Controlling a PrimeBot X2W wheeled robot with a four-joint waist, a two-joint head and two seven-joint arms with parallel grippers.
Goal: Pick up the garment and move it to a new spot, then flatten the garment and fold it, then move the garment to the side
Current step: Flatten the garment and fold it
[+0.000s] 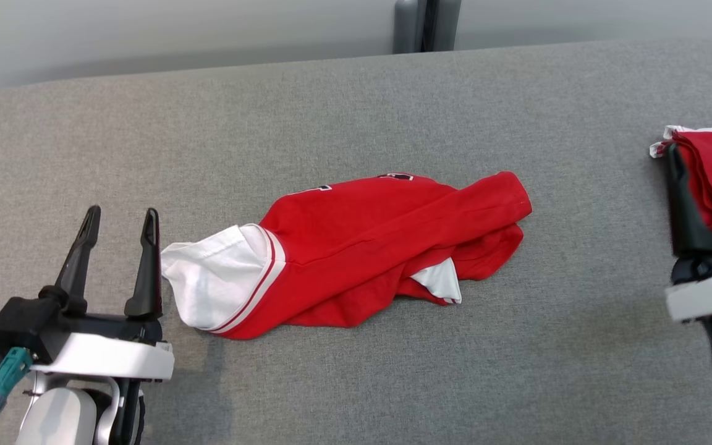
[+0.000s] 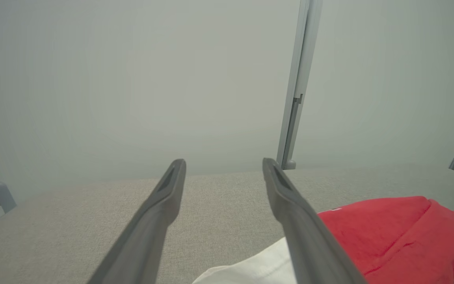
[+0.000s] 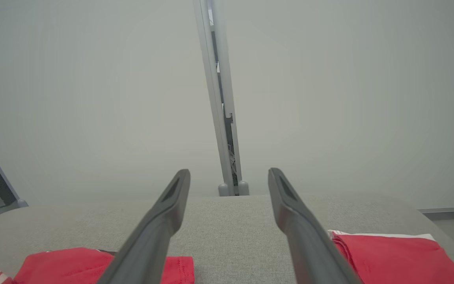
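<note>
Lying crumpled mid-frame on grey table (image 1: 356, 99), red garment (image 1: 362, 241), white sleeve (image 1: 214, 278) just beside L gripper (image 1: 121, 212) at lower left, jaws wide, empty, R gripper (image 1: 701, 146) at right edge, jaws wide, empty, over folded red cloth (image 1: 705, 179)

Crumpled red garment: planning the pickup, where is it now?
The crumpled red garment lies at the centre of the grey table in the head view, its white sleeve beside the left gripper.

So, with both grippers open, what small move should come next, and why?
Probably move the left gripper slightly right and down onto the white sleeve of the crumpled red garment and close. Its jaws stand open right beside that sleeve, and nothing holds the garment on the grey table.
</note>
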